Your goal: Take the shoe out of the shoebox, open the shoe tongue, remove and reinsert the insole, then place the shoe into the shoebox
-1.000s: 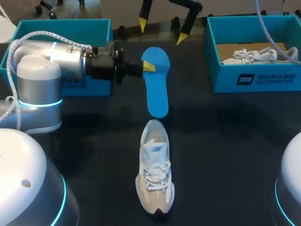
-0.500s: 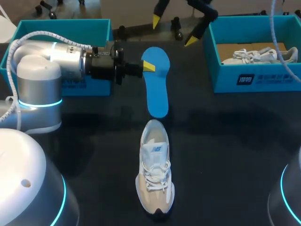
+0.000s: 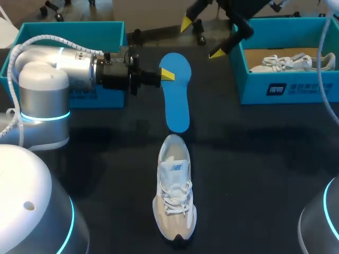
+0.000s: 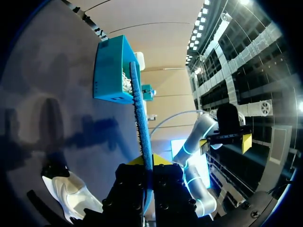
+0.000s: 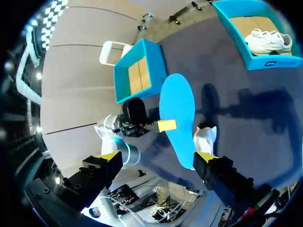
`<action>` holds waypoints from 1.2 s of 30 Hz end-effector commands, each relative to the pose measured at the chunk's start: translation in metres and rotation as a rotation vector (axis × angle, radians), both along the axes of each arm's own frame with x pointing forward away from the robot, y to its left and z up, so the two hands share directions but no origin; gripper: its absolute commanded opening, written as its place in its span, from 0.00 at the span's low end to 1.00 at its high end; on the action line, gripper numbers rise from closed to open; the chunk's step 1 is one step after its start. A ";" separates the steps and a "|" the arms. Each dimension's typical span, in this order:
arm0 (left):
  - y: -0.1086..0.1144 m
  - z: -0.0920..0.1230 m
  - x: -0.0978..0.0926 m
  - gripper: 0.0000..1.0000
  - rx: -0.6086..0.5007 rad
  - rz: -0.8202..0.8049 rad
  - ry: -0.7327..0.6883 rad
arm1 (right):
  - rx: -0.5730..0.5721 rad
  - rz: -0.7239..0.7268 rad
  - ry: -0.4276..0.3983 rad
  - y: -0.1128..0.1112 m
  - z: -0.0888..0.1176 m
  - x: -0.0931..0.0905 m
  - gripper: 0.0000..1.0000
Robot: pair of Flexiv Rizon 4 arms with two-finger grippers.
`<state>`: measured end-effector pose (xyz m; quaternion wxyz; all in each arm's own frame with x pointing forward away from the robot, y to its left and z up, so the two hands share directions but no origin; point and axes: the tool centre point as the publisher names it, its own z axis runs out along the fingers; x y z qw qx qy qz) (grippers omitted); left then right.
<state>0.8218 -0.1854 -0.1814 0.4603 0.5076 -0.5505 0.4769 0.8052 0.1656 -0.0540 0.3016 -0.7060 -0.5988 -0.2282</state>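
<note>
Gripping the flat blue insole by its edge: left gripper.
White laced shoe lies nearby on the worktop; right gripper gapes open; left wrist view reveals the insole's thin profile.

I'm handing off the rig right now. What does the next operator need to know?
Left end effector: shut on the blue insole, held just beyond the heel of the white shoe.
Right end effector: open, empty, raised near the right shoebox, which holds a second shoe.
White shoe lies on the table.
Done: shoe out, insole removed.
Remaining: reinsert insole, box the shoe.
</note>
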 end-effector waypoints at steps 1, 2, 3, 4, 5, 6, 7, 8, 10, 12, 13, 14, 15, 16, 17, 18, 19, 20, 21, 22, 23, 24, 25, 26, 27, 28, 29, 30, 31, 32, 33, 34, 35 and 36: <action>0.001 0.001 -0.001 0.00 0.003 -0.001 0.001 | 0.208 -0.026 -0.025 -0.005 -0.009 0.000 1.00; 0.001 0.001 -0.001 0.00 0.003 -0.001 0.001 | 0.222 -0.021 -0.035 -0.005 -0.011 0.000 1.00; 0.001 0.001 -0.001 0.00 0.003 -0.001 0.001 | 0.236 -0.018 -0.047 -0.006 -0.013 0.000 1.00; 0.001 0.001 -0.001 0.00 0.003 -0.001 0.001 | 0.253 -0.022 -0.052 -0.007 -0.016 -0.001 1.00; 0.001 0.001 -0.001 0.00 0.003 -0.001 0.001 | 0.274 -0.021 -0.063 -0.008 -0.019 -0.002 1.00; 0.001 0.001 -0.001 0.00 0.003 -0.001 0.001 | 0.296 -0.020 -0.084 -0.008 -0.022 -0.003 1.00; 0.001 0.001 -0.001 0.00 0.003 -0.001 0.001 | 0.311 -0.023 -0.090 -0.009 -0.025 -0.005 1.00; 0.001 0.001 -0.001 0.00 0.003 -0.001 0.001 | 0.331 -0.020 -0.098 -0.009 -0.028 -0.006 1.00; 0.001 0.001 -0.001 0.00 0.003 -0.001 0.001 | 0.361 -0.017 -0.109 -0.009 -0.035 -0.008 1.00; 0.001 0.001 -0.001 0.00 0.003 -0.001 0.001 | 0.397 -0.008 -0.121 -0.010 -0.042 -0.008 1.00; 0.001 0.001 -0.001 0.00 0.003 -0.001 0.001 | 0.407 -0.010 -0.123 -0.011 -0.045 -0.008 1.00; 0.001 0.001 -0.001 0.00 0.003 -0.001 0.001 | 0.417 -0.008 -0.123 -0.011 -0.048 -0.008 1.00; 0.001 0.001 -0.001 0.00 0.003 -0.001 0.001 | 0.428 -0.012 -0.127 -0.011 -0.051 -0.009 1.00; 0.001 0.001 -0.001 0.00 0.003 -0.001 0.001 | 0.437 -0.014 -0.130 -0.011 -0.054 -0.009 1.00; 0.001 0.001 -0.001 0.00 0.003 -0.001 0.001 | 0.448 -0.013 -0.137 -0.011 -0.056 -0.009 1.00; 0.001 0.001 -0.001 0.00 0.003 -0.001 0.001 | 0.452 -0.014 -0.139 -0.011 -0.058 -0.009 1.00; 0.001 0.001 -0.001 0.00 0.003 -0.001 0.001 | 0.459 -0.014 -0.142 -0.011 -0.060 -0.008 1.00; 0.001 0.001 -0.001 0.00 0.003 -0.001 0.001 | 0.464 -0.013 -0.147 -0.012 -0.062 -0.008 1.00; 0.001 0.001 -0.001 0.00 0.003 -0.001 0.001 | 0.464 -0.014 -0.147 -0.012 -0.063 -0.007 1.00; 0.001 0.001 -0.001 0.00 0.003 -0.001 0.001 | 0.469 -0.015 -0.151 -0.013 -0.064 -0.007 1.00; 0.001 0.001 -0.001 0.00 0.003 -0.001 0.001 | 0.475 -0.013 -0.159 -0.014 -0.066 -0.007 1.00; 0.001 0.001 -0.001 0.00 0.003 -0.001 0.001 | 0.476 -0.015 -0.159 -0.016 -0.067 -0.006 1.00; 0.001 0.001 -0.001 0.00 0.003 -0.001 0.001 | 0.486 -0.018 -0.163 -0.017 -0.068 -0.006 1.00; 0.001 0.001 -0.001 0.00 0.003 -0.001 0.001 | 0.497 -0.020 -0.167 -0.019 -0.069 -0.006 1.00; 0.001 0.001 -0.001 0.00 0.003 -0.001 0.001 | 0.503 -0.024 -0.168 -0.020 -0.071 -0.006 1.00; 0.001 0.001 -0.001 0.00 0.003 -0.001 0.001 | 0.517 -0.027 -0.175 -0.022 -0.073 -0.007 1.00; 0.001 0.001 -0.001 0.00 0.003 -0.001 0.001 | 0.527 -0.026 -0.177 -0.023 -0.074 -0.006 1.00; 0.001 0.001 -0.001 0.00 0.003 -0.001 0.001 | 0.530 -0.028 -0.175 -0.024 -0.076 -0.006 1.00; 0.001 0.001 -0.001 0.00 0.003 -0.001 0.001 | 0.538 -0.028 -0.175 -0.025 -0.078 -0.005 1.00; 0.001 0.001 -0.001 0.00 0.003 -0.001 0.001 | 0.551 -0.028 -0.178 -0.026 -0.080 -0.005 1.00; 0.001 0.001 -0.001 0.00 0.003 -0.001 0.001 | 0.559 -0.029 -0.183 -0.027 -0.082 -0.004 1.00; 0.001 0.001 -0.001 0.00 0.003 -0.001 0.001 | 0.563 -0.028 -0.186 -0.028 -0.084 -0.004 1.00; 0.001 0.001 -0.001 0.00 0.003 -0.001 0.001 | 0.567 -0.028 -0.190 -0.028 -0.084 -0.004 1.00; 0.001 0.001 -0.001 0.00 0.003 -0.001 0.001 | 0.568 -0.028 -0.191 -0.029 -0.085 -0.004 1.00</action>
